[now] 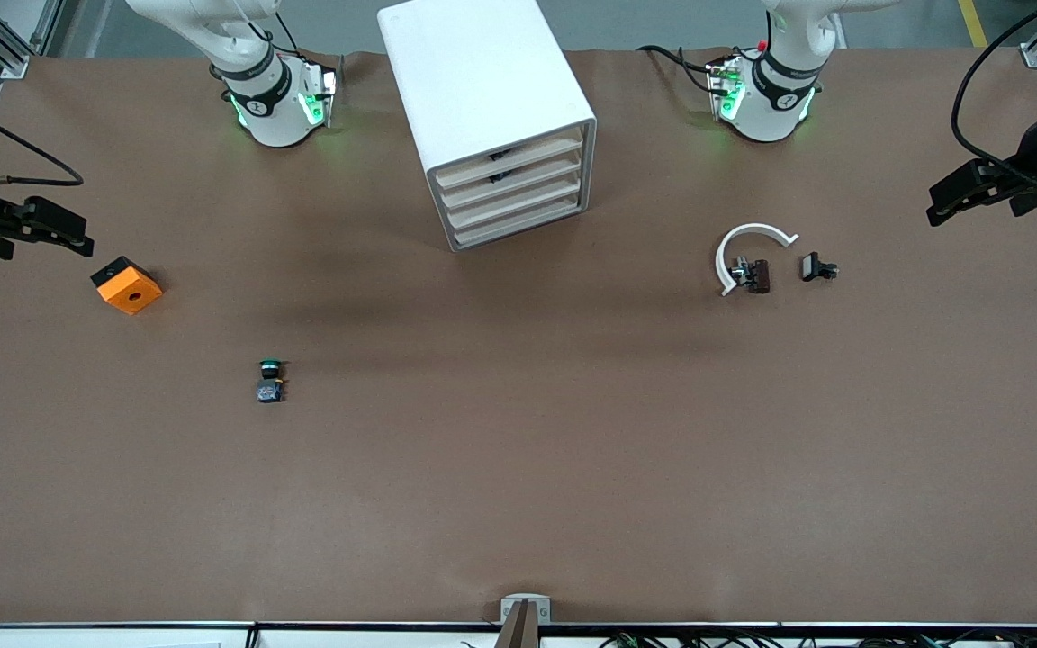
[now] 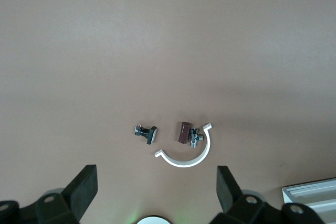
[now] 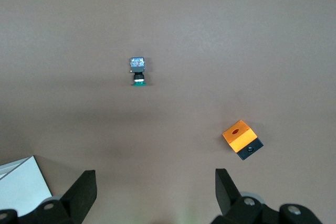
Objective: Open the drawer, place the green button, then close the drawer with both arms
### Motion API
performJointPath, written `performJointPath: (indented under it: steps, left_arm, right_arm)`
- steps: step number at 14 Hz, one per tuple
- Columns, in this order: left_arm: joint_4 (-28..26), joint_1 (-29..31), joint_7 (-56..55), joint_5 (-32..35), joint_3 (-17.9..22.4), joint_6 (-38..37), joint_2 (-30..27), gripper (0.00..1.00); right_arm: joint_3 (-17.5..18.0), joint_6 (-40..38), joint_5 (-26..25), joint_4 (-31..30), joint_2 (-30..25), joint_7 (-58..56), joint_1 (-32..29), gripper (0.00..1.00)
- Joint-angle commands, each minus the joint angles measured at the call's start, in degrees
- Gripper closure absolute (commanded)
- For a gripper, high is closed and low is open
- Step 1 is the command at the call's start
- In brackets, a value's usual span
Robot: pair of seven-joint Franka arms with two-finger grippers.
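Note:
The white cabinet (image 1: 482, 99) stands between the two arm bases. Its four beige drawer fronts all look shut, and the drawer (image 1: 518, 227) is the lowest. The button (image 1: 270, 380), green cap on a dark body, lies on the table toward the right arm's end; it also shows in the right wrist view (image 3: 138, 70). My right gripper (image 1: 77, 238) is open and empty, up over the table's end beside the orange block. My left gripper (image 1: 940, 203) is open and empty, over the left arm's end. Both sets of jaws stand wide apart in the wrist views (image 2: 157, 187) (image 3: 156, 190).
An orange square block (image 1: 127, 285) with a hole lies near the right gripper, also in the right wrist view (image 3: 241, 138). A white arc (image 1: 746, 241) with a dark brown part (image 1: 757, 275) and a small black part (image 1: 817, 267) lie toward the left arm's end.

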Motion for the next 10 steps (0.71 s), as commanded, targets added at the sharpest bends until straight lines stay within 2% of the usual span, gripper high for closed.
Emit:
performJointPath:
  steps: [1, 3, 5, 8, 9, 10]
  left_arm:
    - [0.9, 0.4, 1.1, 1.0, -0.3, 0.1, 0.4, 0.00]
    - [1.3, 0.4, 0.9, 1.1, -0.3, 0.1, 1.7, 0.00]
    - [3.9, -0.2, 0.7, 1.3, -0.4, 0.0, 5.0, 0.00]
    - [3.5, -0.2, 1.0, 1.1, -0.7, -0.4, 10.1, 0.00]
    - [2.8, -0.5, -0.1, 1.1, -0.7, -0.5, 11.0, 0.00]
    - [2.0, -1.5, -0.5, 1.1, -0.6, -0.7, 12.1, 0.00]
  right_arm:
    - [0.2, -0.1, 0.3, -0.7, -1.1, 0.8, 0.1, 0.00]
    - [0.3, -0.2, 0.2, -0.6, -1.3, 0.7, 0.1, 0.00]
    - [0.2, -0.1, 0.3, -0.8, -1.2, 0.8, 0.9, 0.00]
    - [0.2, 1.5, 0.3, -2.4, -0.9, 1.0, 1.3, 0.00]
    - [0.2, 3.6, 0.3, -4.4, -0.8, 1.0, 1.3, 0.00]
    - [0.3, 7.7, 0.5, -9.0, -0.8, 1.0, 1.4, 0.00]
